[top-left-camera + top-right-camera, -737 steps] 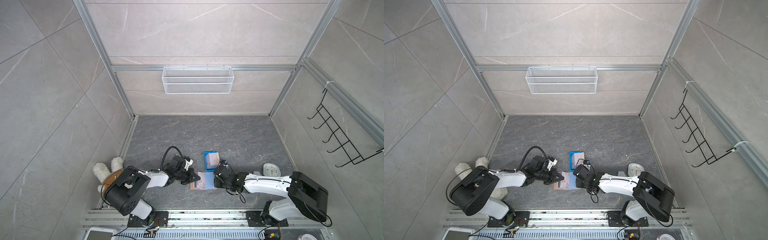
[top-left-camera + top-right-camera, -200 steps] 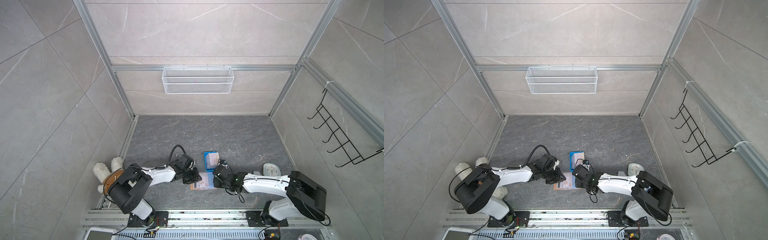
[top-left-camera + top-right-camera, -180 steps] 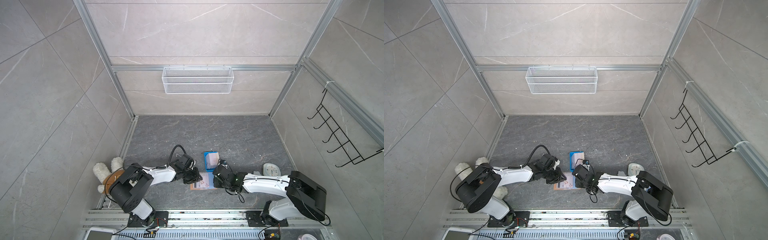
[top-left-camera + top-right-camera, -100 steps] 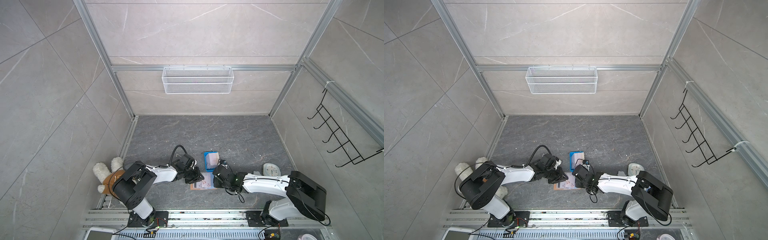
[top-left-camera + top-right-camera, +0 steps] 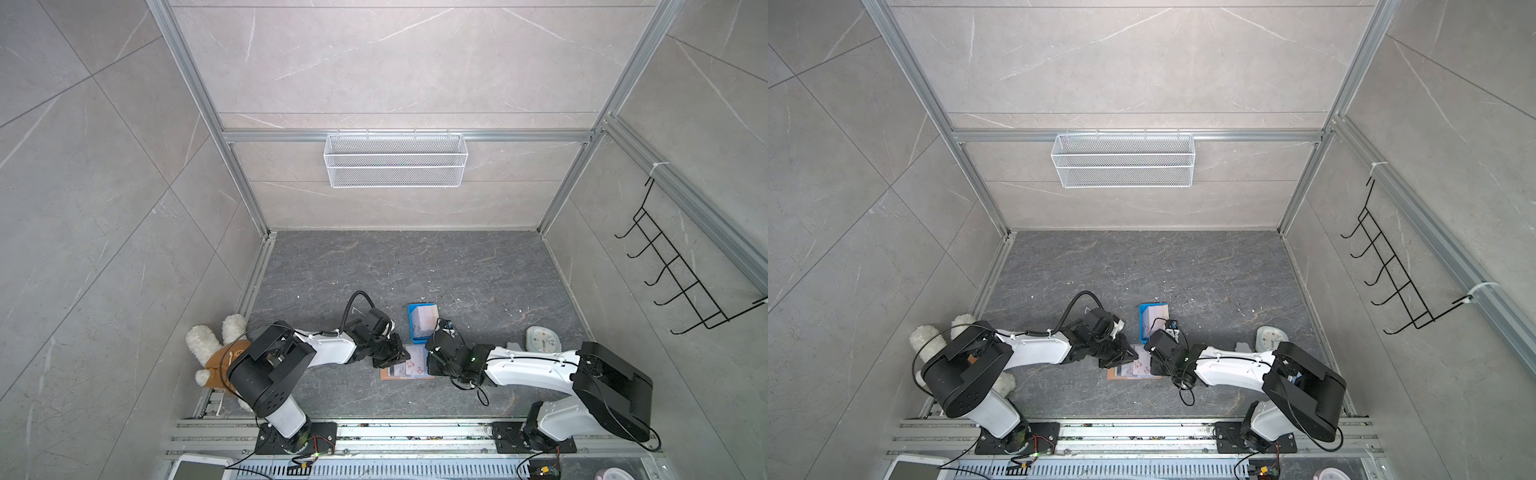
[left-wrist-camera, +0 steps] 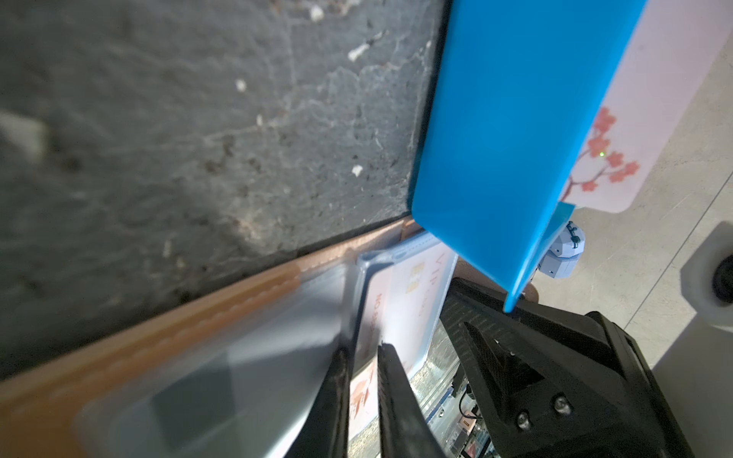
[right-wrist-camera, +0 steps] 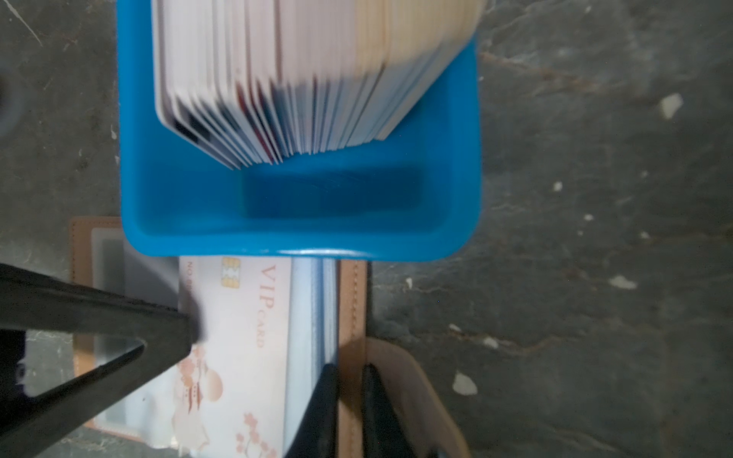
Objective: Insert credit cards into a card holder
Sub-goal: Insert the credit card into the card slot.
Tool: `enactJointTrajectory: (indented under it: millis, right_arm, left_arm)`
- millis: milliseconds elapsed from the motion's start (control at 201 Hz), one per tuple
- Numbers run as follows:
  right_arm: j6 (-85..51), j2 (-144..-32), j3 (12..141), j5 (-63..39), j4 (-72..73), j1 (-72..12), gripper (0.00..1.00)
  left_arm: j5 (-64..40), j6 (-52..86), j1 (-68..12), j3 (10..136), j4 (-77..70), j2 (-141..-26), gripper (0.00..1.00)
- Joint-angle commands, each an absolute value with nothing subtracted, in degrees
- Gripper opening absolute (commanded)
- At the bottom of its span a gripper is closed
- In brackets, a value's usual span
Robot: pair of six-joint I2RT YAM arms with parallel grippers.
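both top views high overhead; wrist views close, sharing card holder (image 6: 158, 337)

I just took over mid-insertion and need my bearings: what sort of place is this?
Likely a robot test cell dressed as a tiled room: aluminium frame posts hold stone-look panels, a wire basket and a hook rack hang on the walls, and two arms sit on a base rail.

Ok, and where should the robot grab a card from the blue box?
Probably pinch the top edge of an end card, coming straight down from above. The cards stand on edge, packed tightly together, in the blue tray and poke up past its rim. The walls of the tray cover their lower sides, so only the upper edges are free to grip.
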State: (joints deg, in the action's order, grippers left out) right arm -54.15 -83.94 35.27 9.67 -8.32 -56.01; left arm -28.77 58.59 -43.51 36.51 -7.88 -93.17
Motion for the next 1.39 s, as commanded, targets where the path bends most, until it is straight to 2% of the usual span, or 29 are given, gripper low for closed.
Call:
enactJointTrajectory:
  millis: [0, 204, 284, 533, 781, 1389]
  right_arm:
    - [-53.4, -86.4, 35.2, 9.5, -9.1, -56.3, 0.14]
    - [-53.3, -86.2, 35.5, 9.6, -9.5, -56.3, 0.14]
    - [-53.3, -86.4, 35.7, 9.6, -9.6, -56.3, 0.14]
    - [-53.2, -86.3, 36.0, 9.6, -9.7, -56.3, 0.14]
    - [-53.3, -86.0, 35.6, 9.7, -9.9, -56.3, 0.14]
    - [-53.4, -82.0, 35.1, 10.2, -11.5, -56.3, 0.15]
  left_arm:
    - [-30.7, 59.4, -44.6, 37.2, -10.5, -94.5, 0.17]
    - [-30.7, 58.7, -44.7, 37.3, -9.2, -93.6, 0.16]
    - [-30.3, 57.9, -44.7, 37.7, -7.6, -92.8, 0.19]
    - [-29.0, 55.8, -44.7, 39.0, -3.5, -92.0, 0.20]
    - [-27.2, 54.6, -45.2, 40.3, -0.4, -91.8, 0.12]
    - [-25.7, 54.8, -46.0, 40.2, -0.1, -93.3, 0.12]
